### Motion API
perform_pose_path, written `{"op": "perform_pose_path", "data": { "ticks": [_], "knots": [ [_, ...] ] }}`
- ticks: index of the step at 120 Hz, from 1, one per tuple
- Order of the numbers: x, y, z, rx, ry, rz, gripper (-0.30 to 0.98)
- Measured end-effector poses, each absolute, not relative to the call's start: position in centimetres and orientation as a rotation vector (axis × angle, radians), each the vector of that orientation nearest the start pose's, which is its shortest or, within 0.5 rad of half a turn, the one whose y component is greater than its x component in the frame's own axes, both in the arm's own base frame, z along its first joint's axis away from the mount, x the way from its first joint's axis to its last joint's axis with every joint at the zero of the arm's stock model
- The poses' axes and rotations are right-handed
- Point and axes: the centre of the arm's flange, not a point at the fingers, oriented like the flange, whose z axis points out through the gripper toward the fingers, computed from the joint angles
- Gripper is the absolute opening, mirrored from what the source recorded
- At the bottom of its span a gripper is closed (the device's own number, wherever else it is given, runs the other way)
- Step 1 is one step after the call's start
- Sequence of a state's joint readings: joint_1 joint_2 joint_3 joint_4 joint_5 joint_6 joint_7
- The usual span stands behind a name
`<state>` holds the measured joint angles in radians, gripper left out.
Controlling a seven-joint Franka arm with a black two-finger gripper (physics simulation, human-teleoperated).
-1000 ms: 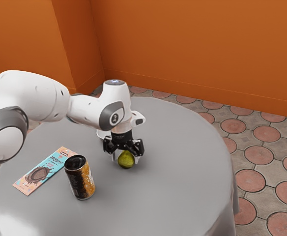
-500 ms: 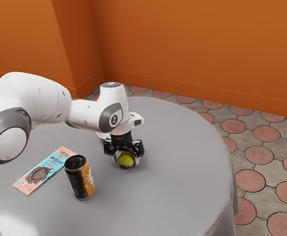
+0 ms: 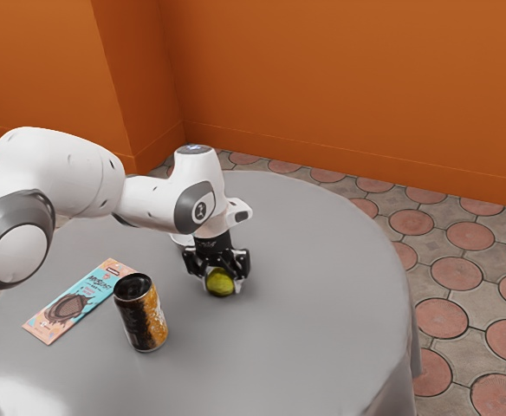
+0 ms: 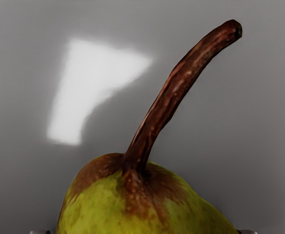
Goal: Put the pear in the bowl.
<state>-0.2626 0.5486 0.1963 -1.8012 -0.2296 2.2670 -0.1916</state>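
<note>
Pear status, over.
Jaws shut on pear. Pear down at the table, not in bowl. Can and chocolate bar stand clear of the jaws.

"How is the arm [image 3: 71, 173] standing?"

"It's coming in from the exterior view's left, and its big grey-ringed joint [image 3: 15, 253] is hanging low at that edge. The white links are running across toward the exterior view's right."

"And the wrist [image 3: 199, 195]?"

"It's bending downward there, its capped top facing up."

"Where is the gripper [image 3: 220, 282] pointing?"

"Down, below the wrist, with its black body sitting just under the white flange."

"What are the fingers [image 3: 242, 266] doing?"

"They're standing partly apart, one on each side, and pressing inward on what they're holding."

"Anything of them in the wrist view?"

"Yes, slivers of both tips are peeking in at the lower edge."
</note>
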Motion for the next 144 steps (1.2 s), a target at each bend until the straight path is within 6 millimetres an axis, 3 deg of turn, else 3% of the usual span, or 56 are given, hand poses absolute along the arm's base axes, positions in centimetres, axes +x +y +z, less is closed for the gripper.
{"op": "perform_pose_path", "data": {
  "ticks": [36, 55, 70, 79, 88, 100, 127, 144],
  "knots": [
    [64.7, -5.7, 25.6, -3.176, -0.386, 0.085, 0.36],
    [65.4, -4.3, 29.3, -3.169, -0.402, 0.010, 0.29],
    [67.5, -1.3, 34.0, -3.133, -0.444, -0.099, 0.26],
    [69.4, 1.0, 35.6, -3.098, -0.477, -0.147, 0.26],
    [71.2, 3.4, 35.6, -3.056, -0.511, -0.156, 0.25],
    [71.6, 5.3, 34.6, -3.032, -0.540, -0.116, 0.25],
    [71.5, 5.6, 32.2, -3.028, -0.539, -0.032, 0.25],
    [71.4, 5.6, 32.2, -3.046, -0.535, -0.022, 0.44]
  ]
}}
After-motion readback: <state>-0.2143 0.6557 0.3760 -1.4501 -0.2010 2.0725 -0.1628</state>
